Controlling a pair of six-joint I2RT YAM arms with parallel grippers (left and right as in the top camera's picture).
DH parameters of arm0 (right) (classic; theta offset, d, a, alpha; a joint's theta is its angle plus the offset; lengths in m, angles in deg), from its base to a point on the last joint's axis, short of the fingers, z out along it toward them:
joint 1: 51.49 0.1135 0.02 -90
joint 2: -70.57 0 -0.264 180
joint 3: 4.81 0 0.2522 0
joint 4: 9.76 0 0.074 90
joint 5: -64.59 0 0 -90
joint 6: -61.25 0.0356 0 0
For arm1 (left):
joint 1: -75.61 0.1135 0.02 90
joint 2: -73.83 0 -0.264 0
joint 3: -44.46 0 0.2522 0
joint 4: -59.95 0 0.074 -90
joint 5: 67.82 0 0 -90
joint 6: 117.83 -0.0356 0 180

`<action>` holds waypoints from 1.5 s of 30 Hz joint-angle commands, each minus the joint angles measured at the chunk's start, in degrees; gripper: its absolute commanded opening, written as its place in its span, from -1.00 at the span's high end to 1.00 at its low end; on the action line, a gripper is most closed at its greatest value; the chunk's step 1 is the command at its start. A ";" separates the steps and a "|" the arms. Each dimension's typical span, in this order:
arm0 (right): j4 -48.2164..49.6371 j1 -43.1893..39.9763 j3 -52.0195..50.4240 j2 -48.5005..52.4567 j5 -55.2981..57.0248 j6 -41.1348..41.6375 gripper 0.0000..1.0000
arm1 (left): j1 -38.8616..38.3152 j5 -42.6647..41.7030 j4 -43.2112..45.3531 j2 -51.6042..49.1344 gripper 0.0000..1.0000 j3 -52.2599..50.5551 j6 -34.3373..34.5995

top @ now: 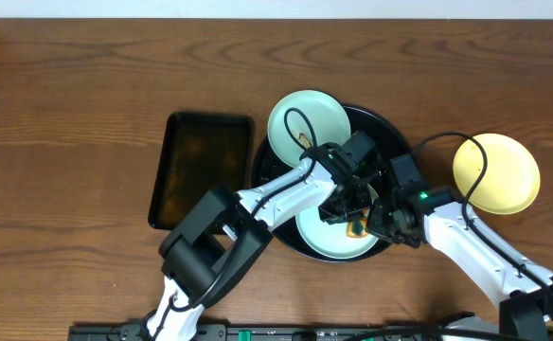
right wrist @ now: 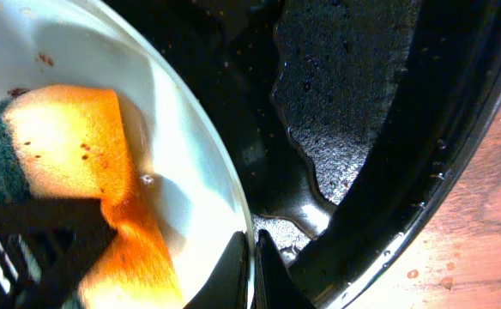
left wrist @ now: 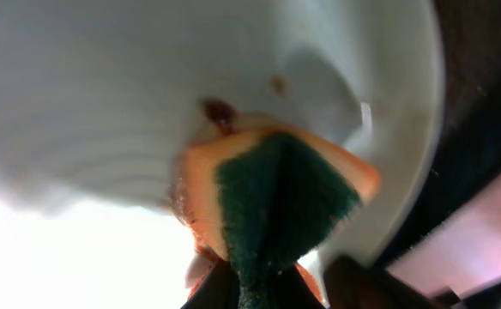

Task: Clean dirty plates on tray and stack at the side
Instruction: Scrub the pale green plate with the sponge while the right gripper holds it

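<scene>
Squeezed in the closed left end effector [left wrist: 268, 287], an orange-and-green sponge [left wrist: 276, 197] presses green face up into the mint plate [top: 329, 237]. That plate lies face up in the near half of the round tray [top: 400, 147]; being round, it has no long axis. The right end effector [right wrist: 252, 266] is pinched on the plate's right rim. A second mint plate [top: 307, 128] overlaps the tray's far-left rim. The yellow plate [top: 496, 173] sits face up on the counter [top: 68, 114], right of the tray. A rectangular tray [top: 201, 170] lies to the left.
</scene>
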 commanded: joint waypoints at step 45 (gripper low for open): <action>-2.64 0.20 -0.09 -0.11 0.96 0.83 0.98 | -0.85 -12.39 -3.41 1.20 0.85 -1.84 -28.63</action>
